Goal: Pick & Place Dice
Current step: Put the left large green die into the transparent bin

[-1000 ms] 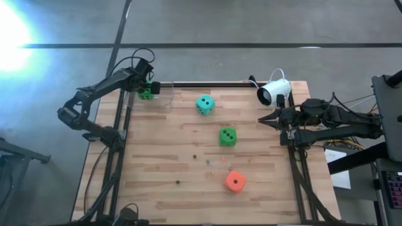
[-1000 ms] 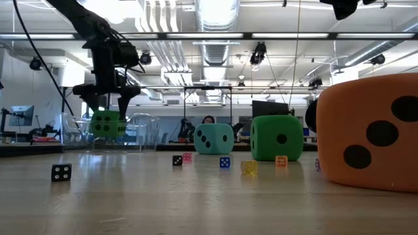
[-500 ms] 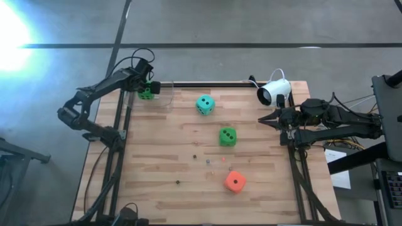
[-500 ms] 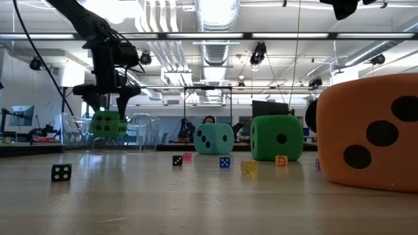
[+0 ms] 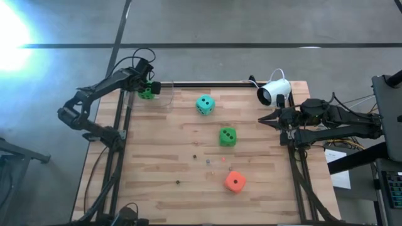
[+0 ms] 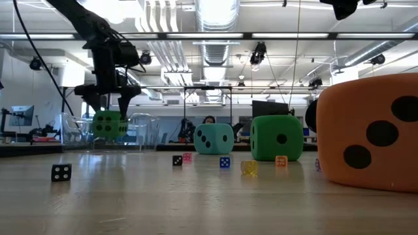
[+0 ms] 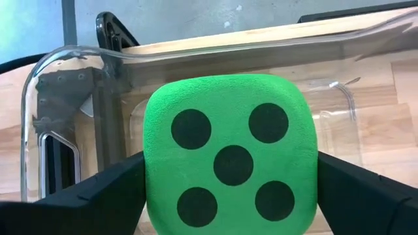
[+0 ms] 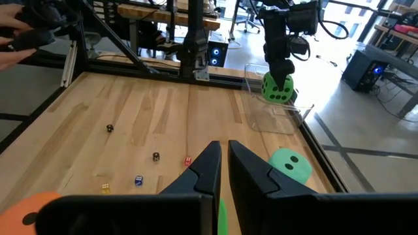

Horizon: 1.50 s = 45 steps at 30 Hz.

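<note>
A clear plastic container [image 5: 160, 93] with rounded corners and thin glossy walls stands at the far left corner of the pale wood-plank tabletop [image 5: 163, 163]. Nothing seems to rest on its floor, though the see-through walls make that hard to judge. Inside it hangs a bright green die [image 7: 230, 154], a soft, foam-looking cube with rounded edges, its five-pip face turned to the left wrist camera. The left gripper [image 6: 108, 104] has its fingers [image 7: 91, 199] clamped on this die, one dark finger pressed against each side, and the die is off the tabletop.

The other dice lie in the open on the wood: a teal die [image 5: 205, 104] near the far middle, a second green die [image 5: 227, 136] near the centre, and an orange-red die [image 5: 235, 181] toward the near edge. Tiny dice [image 6: 61, 172] are scattered between them.

The right gripper [image 8: 223, 156] waits at the tabletop's right edge, fingers nearly together with only a narrow gap, holding nothing.
</note>
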Motion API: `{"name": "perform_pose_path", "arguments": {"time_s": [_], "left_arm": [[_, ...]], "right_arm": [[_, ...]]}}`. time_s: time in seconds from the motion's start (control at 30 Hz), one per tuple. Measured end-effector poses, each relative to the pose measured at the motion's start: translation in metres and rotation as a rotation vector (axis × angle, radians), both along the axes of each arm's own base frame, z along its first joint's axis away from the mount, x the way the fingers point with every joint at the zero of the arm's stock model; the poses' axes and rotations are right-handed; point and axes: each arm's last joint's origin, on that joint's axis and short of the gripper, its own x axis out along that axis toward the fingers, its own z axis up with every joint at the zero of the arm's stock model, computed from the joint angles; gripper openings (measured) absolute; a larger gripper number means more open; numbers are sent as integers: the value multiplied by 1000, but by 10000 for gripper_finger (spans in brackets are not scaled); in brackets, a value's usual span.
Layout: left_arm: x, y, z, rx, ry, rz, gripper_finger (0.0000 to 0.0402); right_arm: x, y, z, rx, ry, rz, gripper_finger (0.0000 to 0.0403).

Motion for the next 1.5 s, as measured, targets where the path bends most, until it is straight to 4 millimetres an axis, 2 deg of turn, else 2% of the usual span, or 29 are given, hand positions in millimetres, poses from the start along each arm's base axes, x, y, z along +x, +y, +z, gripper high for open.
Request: {"name": "perform_pose_path", "arguments": {"time_s": [0.2,1.03,1.17,1.27,1.5], "left_arm": [[-1,0,0,9,17,12,397],[-2,-2,-1,-14,33,13,394],[-2,-2,-1,-13,32,14,393],[-2,-1,-1,-10,30,14,393],[-2,-1,-1,-5,27,14,393]], "right_arm": [[0,0,0,2,0,0,27],[0,0,0,1,0,0,27],[1,0,1,-67,-5,17,27],[9,-1,4,-100,-37,5,27],[42,-6,1,-160,-26,-152,27]]}}
